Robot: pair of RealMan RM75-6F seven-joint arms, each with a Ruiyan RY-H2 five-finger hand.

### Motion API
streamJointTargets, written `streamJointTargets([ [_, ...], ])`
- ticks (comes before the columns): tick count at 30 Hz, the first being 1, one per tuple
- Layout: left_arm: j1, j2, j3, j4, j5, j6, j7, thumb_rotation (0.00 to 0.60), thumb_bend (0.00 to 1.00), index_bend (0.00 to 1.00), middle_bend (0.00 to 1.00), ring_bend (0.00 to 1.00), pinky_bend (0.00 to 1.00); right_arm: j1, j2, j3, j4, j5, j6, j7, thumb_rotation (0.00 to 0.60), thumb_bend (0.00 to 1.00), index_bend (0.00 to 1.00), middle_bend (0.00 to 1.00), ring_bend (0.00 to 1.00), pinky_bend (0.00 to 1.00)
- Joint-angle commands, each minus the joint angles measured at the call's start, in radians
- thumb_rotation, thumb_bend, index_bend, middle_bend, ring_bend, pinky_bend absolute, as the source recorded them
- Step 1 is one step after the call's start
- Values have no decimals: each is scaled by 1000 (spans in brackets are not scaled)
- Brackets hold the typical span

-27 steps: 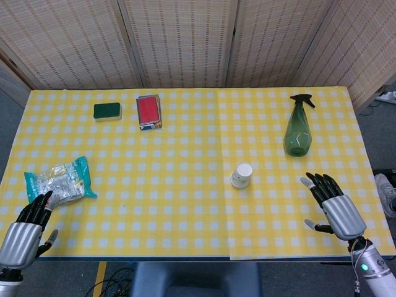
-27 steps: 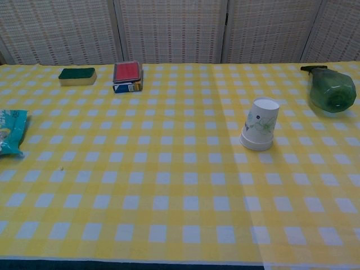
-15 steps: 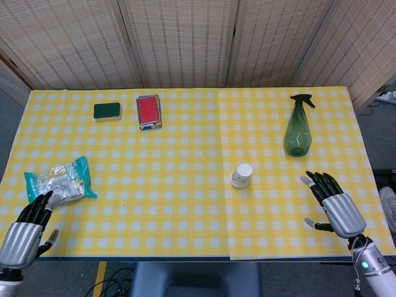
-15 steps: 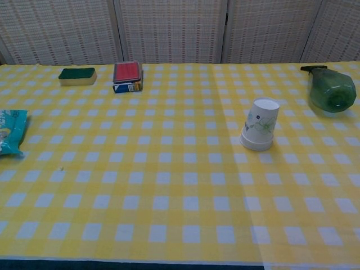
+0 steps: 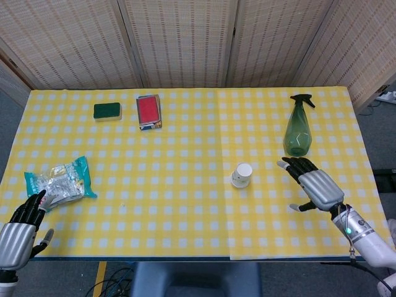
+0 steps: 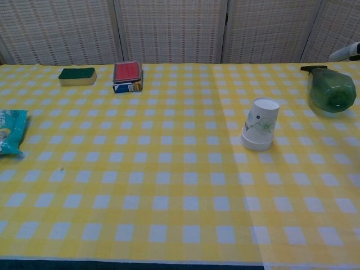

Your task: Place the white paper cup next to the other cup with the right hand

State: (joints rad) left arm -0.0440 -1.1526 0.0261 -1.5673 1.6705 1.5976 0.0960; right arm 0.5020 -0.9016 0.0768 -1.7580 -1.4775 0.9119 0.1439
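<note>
Right hand (image 5: pixel 314 187) moved in from table edge toward upside-down white paper cup with floral print (image 5: pixel 242 175), now just right of it, fingers spread, empty. You approach level, wrap cup mid-wall lightly. No second cup visible. Left hand (image 5: pixel 17 230) open, idle.

This looks like a staged test space, probably a lab rather than a home. A table (image 5: pixel 185 204) under a yellow checked cloth stands before woven folding screens (image 5: pixel 179 37) that wall off the room. Household props lie scattered: a sponge (image 5: pixel 107 111), a spray bottle (image 5: pixel 297 127), a snack packet (image 5: pixel 60 180). Loose cables (image 5: pixel 111 286) trail on the grey floor.
</note>
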Motion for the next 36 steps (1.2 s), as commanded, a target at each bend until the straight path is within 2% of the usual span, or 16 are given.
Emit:
streamJointTargets([
  [1,-1,1,-2,0,-10,-8,0,600,382,9,0,47,203,188,49,85,-46,222,-250,-60,600,146,44,0,0,0],
  [4,-4,3,-5,1,-18,-16,-3,600,382,10,0,48,203,269,26,100,-18,335,-335,-121,600,155,71,0,0,0],
  [9,-5,5,-12,6,-32,-20,-13,600,381,9,0,48,203,371,-15,96,24,478,-407,-190,600,164,93,0,0,0],
  [17,-4,9,-15,8,-37,-17,-22,600,382,9,0,48,203,504,-99,25,89,659,-436,-296,600,171,93,0,0,0],
  [25,4,12,-18,8,-34,2,-27,600,382,9,0,48,203,564,-180,-48,130,753,-408,-358,600,176,118,0,0,0],
  [36,6,14,-17,11,-28,6,-35,600,382,9,0,49,203,596,-229,-88,157,804,-366,-387,600,180,190,0,0,0],
])
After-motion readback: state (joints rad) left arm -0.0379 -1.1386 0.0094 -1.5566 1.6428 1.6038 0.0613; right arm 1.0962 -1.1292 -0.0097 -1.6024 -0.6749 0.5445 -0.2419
